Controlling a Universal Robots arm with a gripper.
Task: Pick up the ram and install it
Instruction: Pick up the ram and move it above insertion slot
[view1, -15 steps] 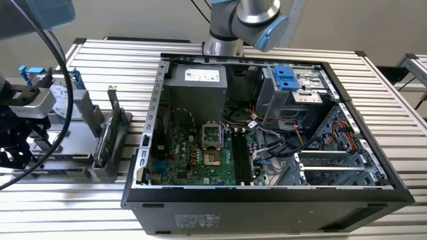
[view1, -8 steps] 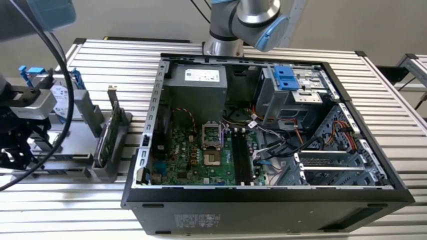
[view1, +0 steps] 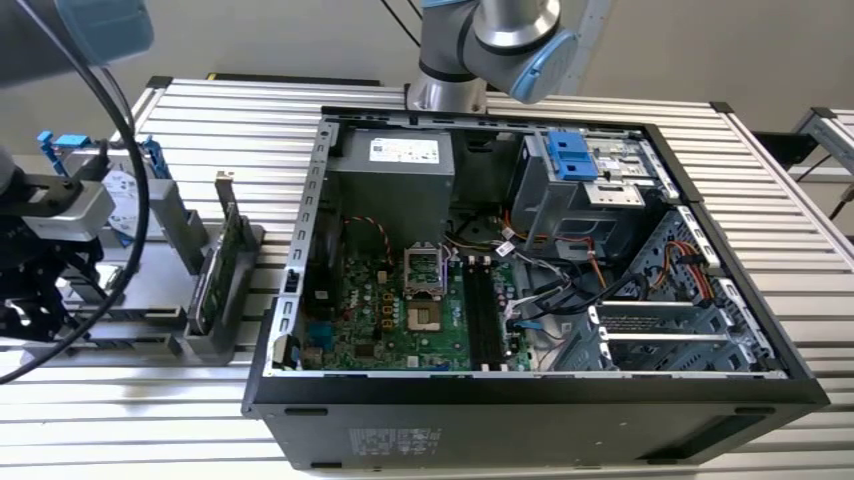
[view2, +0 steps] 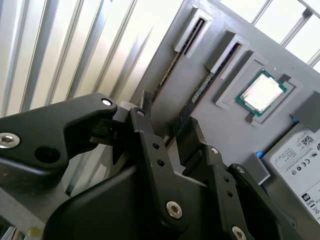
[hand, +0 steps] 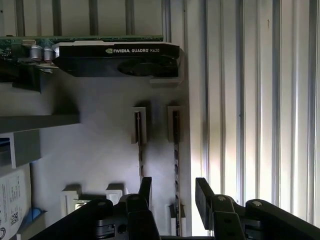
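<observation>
**A:** Which step is this?

**B:** The pick-up, I'd judge, with no grasp made yet. In the first wrist view the black 2-finger claw (hand: 173, 192) is spread wide and holds nothing. The ram (hand: 176, 145), a long, thin dark circuit stick standing on edge, runs between its fingers (hand: 145, 189), touching neither as far as I can see.

**A:** What would a grasp call for?

**B:** Probably staying square to the stick, so both pads meet its flat faces together.

**A:** And the containers?

**B:** The grey moulded holder (hand: 100, 150) under the claw has 2 narrow slots side by side. The ram sits in 1 of them. I cannot tell whether the neighbouring slot (hand: 138, 127) holds anything. Beyond the fingertips, a green card with a black cooler (hand: 115, 57) stands in the same holder. Off to 1 side, a silver square processor (view2: 262, 92) lies in its recess. The open black computer case (view1: 534, 410), well apart from the claw, holds a green motherboard (view1: 374, 310).
</observation>
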